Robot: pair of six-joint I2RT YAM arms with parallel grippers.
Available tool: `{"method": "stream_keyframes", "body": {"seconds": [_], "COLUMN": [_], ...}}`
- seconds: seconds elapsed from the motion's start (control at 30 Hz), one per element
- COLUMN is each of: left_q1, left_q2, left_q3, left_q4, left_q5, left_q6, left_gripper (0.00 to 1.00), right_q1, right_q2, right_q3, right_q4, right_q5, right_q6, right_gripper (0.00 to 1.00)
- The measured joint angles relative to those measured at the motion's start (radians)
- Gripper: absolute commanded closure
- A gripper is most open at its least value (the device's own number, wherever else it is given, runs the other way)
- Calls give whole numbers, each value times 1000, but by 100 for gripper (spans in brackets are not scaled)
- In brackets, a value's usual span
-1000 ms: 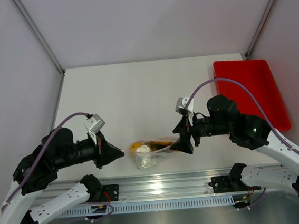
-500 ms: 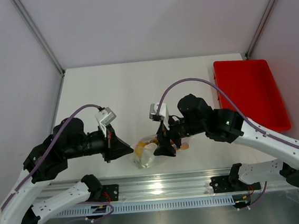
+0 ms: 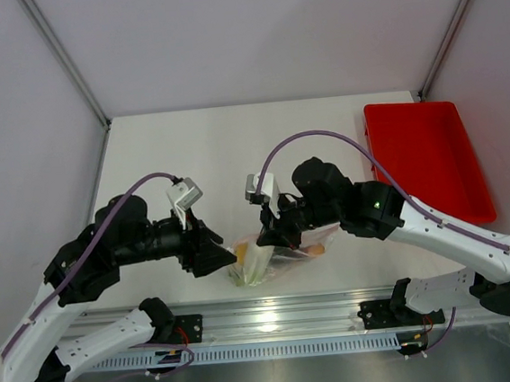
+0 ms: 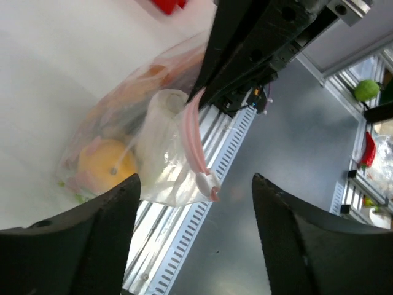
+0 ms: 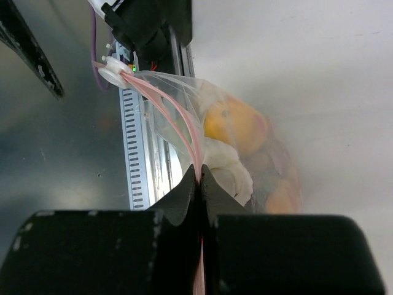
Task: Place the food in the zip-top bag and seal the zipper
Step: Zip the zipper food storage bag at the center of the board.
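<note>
From where I stand the filling looks done: the bag (image 3: pixel 266 258) lies near the middle of the desk (image 3: pixel 216 159), close to its near edge, and the food shows through the plastic, a lemon (image 4: pixel 105 169), a pale white piece and some orange bits, with nothing loose on the desk that I can see. Sealing is what is left. The right hand (image 3: pixel 272 236) has its 2 fingers pressed together on the pink zipper (image 5: pixel 178 117), holding that edge up off the desk. From the pinch out to the white slider (image 4: pixel 209 182) the 2 pink strips bow apart, so I judge that stretch not yet closed; whether the strip behind the pinch is closed I cannot tell. The left hand (image 3: pixel 223 258) has its fingers apart on either side of the slider end, near it but touching nothing that I can make out. Room is tight on the near side: the slider corner hangs out over the metal rail (image 3: pixel 267 321) just past the desk's edge, and the 2 hands face each other with only the bag between them. The far half of the desk offers more space, and the red tray (image 3: pixel 428 161) sits well apart at the far right.
</note>
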Motion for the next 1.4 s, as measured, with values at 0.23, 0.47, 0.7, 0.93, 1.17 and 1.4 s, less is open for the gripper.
{"method": "stream_keyframes", "body": {"seconds": [0.23,0.47,0.7,0.93,1.17,1.4], "left_q1": [0,0,0,0,0,0], "left_q2": [-140,-265,-308,-256,-180,-193], "left_q3": [-70,-257,-381,-381,-381,-380], "left_q4": [54,168,288,388,410,408], "left_q5": [-167,-208,-153,-124,-89,-79], "left_q6": [18,59,69,84,90,100], "left_gripper": [6,10,12,39,89,99], "right_q1": [-30,-105,-112,-114,-133,-168], "right_q2": [0,10,16,16,16,16], "right_q3": [0,0,0,1,2,2], "right_q4": [0,0,1,5,9,9], "right_q5": [-35,-108,-149,-171,-192,-230], "right_q6": [39,131,188,210,220,222], "right_gripper": [100,100,100,100,100,70]}}
